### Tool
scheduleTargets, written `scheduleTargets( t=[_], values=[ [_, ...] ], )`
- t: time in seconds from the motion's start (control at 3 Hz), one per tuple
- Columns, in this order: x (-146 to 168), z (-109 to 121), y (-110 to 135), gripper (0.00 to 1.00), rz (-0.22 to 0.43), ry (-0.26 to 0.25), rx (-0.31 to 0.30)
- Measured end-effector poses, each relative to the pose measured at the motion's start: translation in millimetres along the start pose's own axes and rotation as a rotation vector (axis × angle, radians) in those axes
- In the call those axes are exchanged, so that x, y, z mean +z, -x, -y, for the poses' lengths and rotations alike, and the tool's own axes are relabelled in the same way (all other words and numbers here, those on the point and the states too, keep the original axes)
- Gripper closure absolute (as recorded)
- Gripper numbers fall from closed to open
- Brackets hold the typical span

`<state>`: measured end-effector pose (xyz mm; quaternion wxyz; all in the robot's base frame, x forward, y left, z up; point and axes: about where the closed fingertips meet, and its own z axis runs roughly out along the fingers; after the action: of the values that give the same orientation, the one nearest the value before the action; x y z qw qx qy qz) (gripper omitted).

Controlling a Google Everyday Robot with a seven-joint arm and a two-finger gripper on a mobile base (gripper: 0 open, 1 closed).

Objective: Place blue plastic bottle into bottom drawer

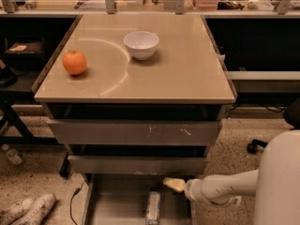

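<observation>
The blue plastic bottle (153,206) lies lengthwise on the grey floor of the bottom drawer (115,203), which is pulled out at the foot of the cabinet. My gripper (174,184) is at the end of the white arm reaching in from the right. It is just above and to the right of the bottle, near the front of the middle drawer, and is apart from the bottle.
A white bowl (141,44) and an orange (74,62) sit on the beige tabletop (178,74). Two scuffed drawers (136,132) are above the open one. White shoes (26,210) and a small bottle (11,154) lie on the floor at left.
</observation>
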<state>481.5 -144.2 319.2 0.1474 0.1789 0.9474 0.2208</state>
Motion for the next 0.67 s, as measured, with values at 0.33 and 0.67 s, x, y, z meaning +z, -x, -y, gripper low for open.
scheduleTargets(
  t=[0.33, 0.67],
  values=[
    [-33, 52, -32, 0.00, -0.091, -0.092, 0.127],
    [-93, 107, -89, 0.00, -0.174, -0.205, 0.254]
  ],
)
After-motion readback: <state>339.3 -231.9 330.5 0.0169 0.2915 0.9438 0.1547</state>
